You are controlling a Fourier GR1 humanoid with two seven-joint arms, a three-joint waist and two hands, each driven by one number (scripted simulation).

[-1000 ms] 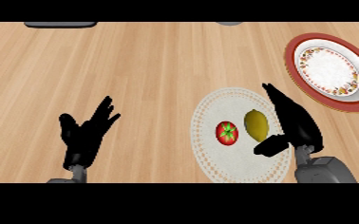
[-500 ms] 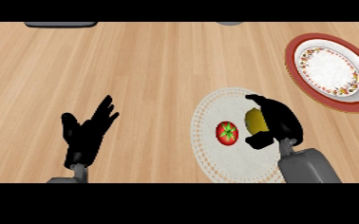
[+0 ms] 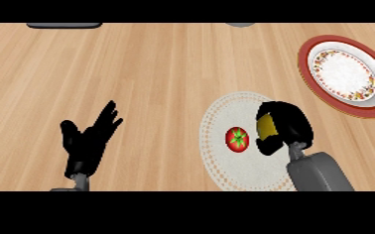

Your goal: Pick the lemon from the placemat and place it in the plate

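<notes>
The yellow lemon (image 3: 266, 126) lies on the round white placemat (image 3: 219, 124) at the lower right, mostly covered by my right hand (image 3: 287, 124), whose fingers and thumb curl round it. Only a strip of the lemon shows on the hand's left side. The plate (image 3: 316, 54), red-rimmed with a white flowered centre, sits at the right edge, up and to the right of the placemat. My left hand (image 3: 88, 141) rests open at the lower left, fingers up, away from everything.
A red tomato (image 3: 237, 139) with a green stem lies on the placemat just left of the lemon. Two dark objects (image 3: 64, 25) (image 3: 240, 24) peek in at the counter's far edge. Wooden counter surrounds the placemat.
My right hand came down over the lemon and curled its fingers round it, going from open beside it to shut on it. The left hand has not moved.
</notes>
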